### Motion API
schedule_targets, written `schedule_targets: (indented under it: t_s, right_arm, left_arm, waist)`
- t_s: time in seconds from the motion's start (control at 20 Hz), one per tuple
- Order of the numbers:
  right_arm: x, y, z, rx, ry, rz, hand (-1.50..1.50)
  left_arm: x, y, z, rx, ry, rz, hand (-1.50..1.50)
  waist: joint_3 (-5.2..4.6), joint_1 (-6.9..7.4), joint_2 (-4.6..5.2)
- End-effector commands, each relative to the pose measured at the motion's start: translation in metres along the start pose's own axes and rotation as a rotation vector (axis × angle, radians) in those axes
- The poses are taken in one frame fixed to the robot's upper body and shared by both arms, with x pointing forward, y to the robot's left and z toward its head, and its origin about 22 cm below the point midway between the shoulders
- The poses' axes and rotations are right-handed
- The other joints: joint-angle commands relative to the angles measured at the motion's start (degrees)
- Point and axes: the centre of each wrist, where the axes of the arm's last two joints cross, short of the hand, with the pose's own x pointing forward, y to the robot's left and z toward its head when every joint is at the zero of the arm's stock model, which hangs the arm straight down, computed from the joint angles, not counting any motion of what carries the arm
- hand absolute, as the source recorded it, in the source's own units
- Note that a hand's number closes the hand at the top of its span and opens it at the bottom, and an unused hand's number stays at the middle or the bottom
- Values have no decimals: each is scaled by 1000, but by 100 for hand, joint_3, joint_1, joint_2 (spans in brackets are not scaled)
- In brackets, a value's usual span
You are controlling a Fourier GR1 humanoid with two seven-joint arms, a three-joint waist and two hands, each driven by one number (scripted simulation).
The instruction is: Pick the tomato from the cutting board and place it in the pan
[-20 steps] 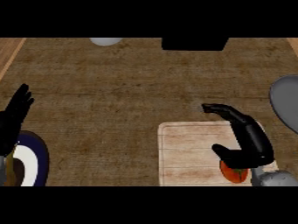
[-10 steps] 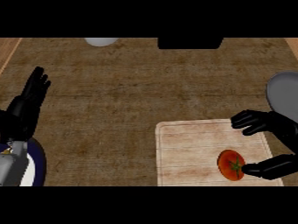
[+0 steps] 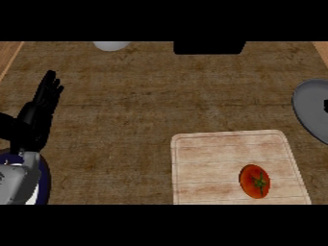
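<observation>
We are looking steeply down at a brown, rough-grained counter top [image 3: 159, 96]. The round red tomato with a green stem [image 3: 255, 181] is lying on the pale wooden cutting board [image 3: 209, 163], toward the board's lower right part, with nothing touching it. The grey round pan [image 3: 315, 115] is sitting at the right edge of the view, above and to the right of the board and apart from it; a black shape, which looks like our right hand's fingertips, is showing over it at the view's edge. Our black left hand [image 3: 33, 120] is showing at the left, its fingers straight and pointing up the view, the thumb spread to the side, holding nothing; it is resting near the edge. Its grey forearm is lying over a dark blue round plate [image 3: 44, 178] at the lower left. Of our right hand, only what look like the fingertips, pointing left over the pan, and a tiny dark speck lower on the right edge are showing. A pale round object [image 3: 111, 45] and a black box-like object [image 3: 209, 47] are sitting at the far edge of the counter.
</observation>
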Motion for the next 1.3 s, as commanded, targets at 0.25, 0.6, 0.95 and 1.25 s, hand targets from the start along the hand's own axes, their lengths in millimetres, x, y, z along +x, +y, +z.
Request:
schedule_targets:
  t_s: [0.25,0.6,0.95,1.25]
  right_arm:
    - [26,-41,2,169,-153,66,-150]
    - [52,-25,-34,213,-179,80,-150]
    - [66,-3,-32,336,-217,9,-150]
    - [61,45,-16,366,-115,87,-150]
  left_arm:
    - [9,-1,-6,17,-4,-4,0]
    - [7,-6,-9,12,-13,-2,0]
    - [0,2,9,11,6,-3,0]
    - [-2,-5,3,-5,-14,9,0]
  waist:
    - [-15,-30,-24]
    - [-23,-29,-23]
    - [-18,13,-32]
    - [-17,-12,-16]
